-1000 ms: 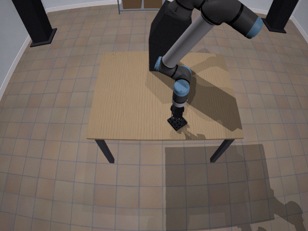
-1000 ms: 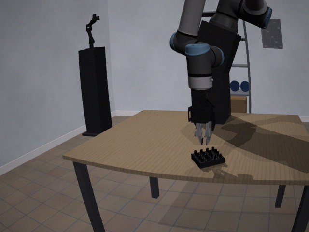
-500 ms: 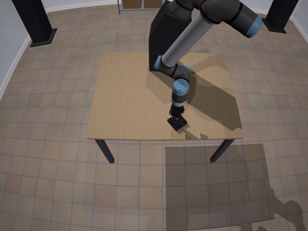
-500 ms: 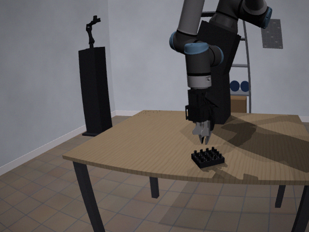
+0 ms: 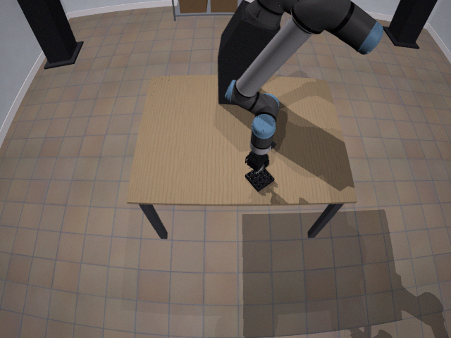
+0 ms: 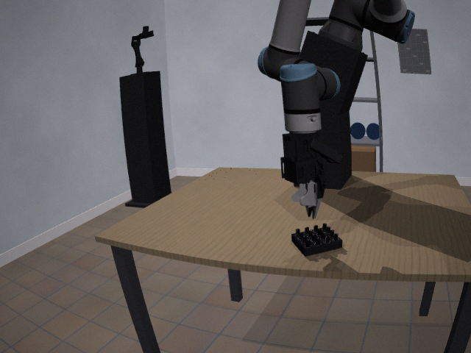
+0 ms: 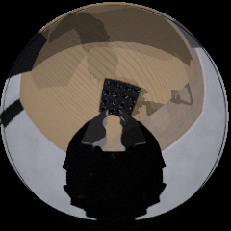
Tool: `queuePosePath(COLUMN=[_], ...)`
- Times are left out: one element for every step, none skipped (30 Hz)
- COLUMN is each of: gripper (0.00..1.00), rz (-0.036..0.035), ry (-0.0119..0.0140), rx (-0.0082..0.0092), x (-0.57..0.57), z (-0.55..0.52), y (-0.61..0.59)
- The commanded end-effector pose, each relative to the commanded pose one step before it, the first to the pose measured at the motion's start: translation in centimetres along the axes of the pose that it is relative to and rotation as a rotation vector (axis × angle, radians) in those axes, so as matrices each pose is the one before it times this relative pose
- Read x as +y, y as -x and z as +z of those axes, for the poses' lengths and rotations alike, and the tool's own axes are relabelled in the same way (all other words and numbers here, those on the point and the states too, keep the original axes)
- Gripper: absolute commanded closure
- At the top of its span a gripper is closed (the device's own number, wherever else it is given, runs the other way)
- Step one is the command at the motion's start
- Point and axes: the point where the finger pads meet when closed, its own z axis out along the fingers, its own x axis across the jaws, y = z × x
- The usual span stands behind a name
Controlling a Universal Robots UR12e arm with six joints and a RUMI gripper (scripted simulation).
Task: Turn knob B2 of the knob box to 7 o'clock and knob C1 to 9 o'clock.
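The box (image 5: pixel 257 179) (image 6: pixel 314 241) (image 7: pixel 118 96) sits on the counter (image 5: pixel 189 145) (image 6: pixel 228 212) (image 7: pixel 53 96), right of centre near the counter's lower edge in the top view, and lower right of the frame in the exterior view. Its knobs stand upright in a grid; individual pointer settings are too small to read. The end effector (image 5: pixel 259 170) (image 6: pixel 311 217) (image 7: pixel 113 109) is above the box, apart from the knobs, its fingers narrowly spread with nothing between them. The arm (image 5: pixel 276 58) (image 6: pixel 301 91) reaches down from the top of the frame. A dark column (image 6: pixel 144 132) stands at left in the exterior view, beyond the counter.
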Motion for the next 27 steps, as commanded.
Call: queuePosePath(gripper=[0.89, 0.89, 0.89, 0.89, 0.89, 0.89, 0.89, 0.89, 0.89, 0.89, 0.89, 0.89, 0.89, 0.89, 0.89, 0.89, 0.89, 0.89, 0.89, 0.89, 0.89, 0.89, 0.89, 0.89, 0.89, 0.89, 0.89], rz=[0.15623, 0.02235, 0.02241, 0.02242, 0.02247, 0.02247, 0.0225, 0.0225, 0.02249, 0.02248, 0.0, 0.0, 0.04486, 0.03876, 0.01825, 0.02034, 0.02172, 0.02231, 0.02235, 0.02251, 0.02247, 0.02253, 0.02255, 0.02254, 0.02254, 0.02252, 0.0225], ry=[0.00467, -0.00002, -0.00003, -0.00003, -0.00002, -0.00001, 0.0, 0.00001, 0.00002, 0.00002, 0.0, 0.0, -0.00015, 0.00017, 0.0, 0.00001, 0.00001, 0.0, -0.00001, -0.00002, -0.00002, -0.00003, -0.00002, -0.00002, -0.00002, -0.00001, -0.00001], rx=[-0.00053, -0.00002, -0.00003, -0.00004, -0.00003, -0.00003, -0.00002, -0.00001, 0.0, 0.00001, 0.0, 0.0, -0.00022, 0.00025, 0.00001, 0.00004, 0.00004, 0.00003, 0.0, -0.00002, -0.00004, -0.00004, -0.00004, -0.00004, -0.00003, -0.00001, 0.0], x=[0.02, 0.004, 0.003, 0.002, 0.002, 0.003, 0.004, 0.006, 0.008, 0.01, 0.0, 0.0, 0.0, 0.046, 0.012, 0.017, 0.018, 0.017, 0.014, 0.013, 0.011, 0.011, 0.011, 0.012, 0.014, 0.017, 0.019], z=[-0.349, -0.026, -0.025, -0.025, -0.026, -0.026, -0.027, -0.028, -0.029, -0.029, 0.0, 0.0, -0.04, -0.065, -0.023, -0.028, -0.029, -0.029, -0.027, -0.026, -0.025, -0.025, -0.025, -0.025, -0.026, -0.027, -0.028], y=[0.023, -0.002, -0.004, -0.005, -0.006, -0.007, -0.008, -0.008, -0.008, -0.008, 0.0, 0.0, -0.008, -0.018, -0.005, -0.007, -0.008, -0.008, -0.008, -0.008, -0.008, -0.009, -0.009, -0.009, -0.01, -0.011, -0.011])
